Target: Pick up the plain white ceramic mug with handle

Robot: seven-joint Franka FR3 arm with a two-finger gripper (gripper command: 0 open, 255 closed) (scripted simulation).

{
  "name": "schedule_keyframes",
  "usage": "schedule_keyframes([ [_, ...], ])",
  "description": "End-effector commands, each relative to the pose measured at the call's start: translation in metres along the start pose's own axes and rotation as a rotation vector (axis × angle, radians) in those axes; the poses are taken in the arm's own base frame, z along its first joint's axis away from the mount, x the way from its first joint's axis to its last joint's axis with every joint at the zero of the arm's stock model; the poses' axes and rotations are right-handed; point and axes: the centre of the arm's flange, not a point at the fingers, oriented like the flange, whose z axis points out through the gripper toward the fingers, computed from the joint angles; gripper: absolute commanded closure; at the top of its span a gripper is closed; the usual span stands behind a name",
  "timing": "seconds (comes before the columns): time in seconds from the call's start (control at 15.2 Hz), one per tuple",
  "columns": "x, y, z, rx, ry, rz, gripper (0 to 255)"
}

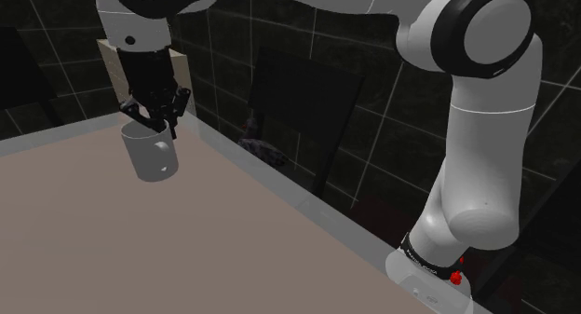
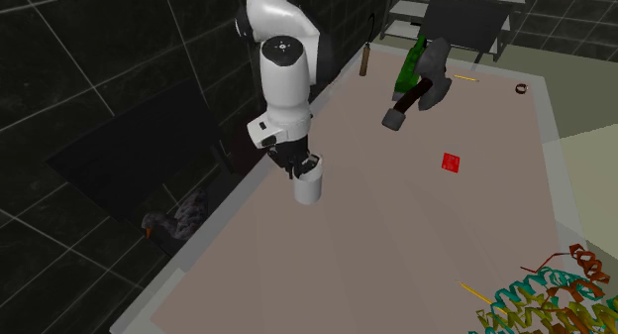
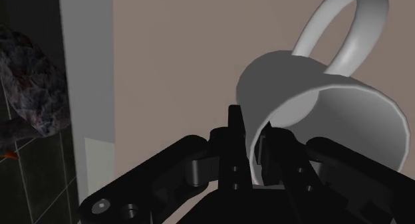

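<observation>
White mug (image 1: 147,158) rim clamped by end effector (image 1: 154,121), handle (image 3: 368,30) loop clear from wrist view

White mug (image 3: 279,90), black hand (image 3: 251,133), beige table (image 2: 396,243) (one red square (image 2: 452,163)).

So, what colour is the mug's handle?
The handle is white, like the mug; wrist view shows it best.

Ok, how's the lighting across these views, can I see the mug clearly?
Shoulder view: dim, the mug reads grey against the beige table. Second exterior view: brighter and even, the mug looks white. Wrist view: the handle is brightly lit, the mug's inside is shaded, and the black jaws on its rim blend together.
</observation>
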Motion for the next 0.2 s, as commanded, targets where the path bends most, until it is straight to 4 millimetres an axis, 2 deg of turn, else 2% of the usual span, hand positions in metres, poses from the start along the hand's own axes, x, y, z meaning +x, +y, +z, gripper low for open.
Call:
schedule_keyframes([
  [0.0,-0.0006,-0.0002,-0.0112,0.000,0.000,0.000,255],
  [0.13,-0.0007,-0.0002,-0.0121,0.000,0.000,0.000,255],
])
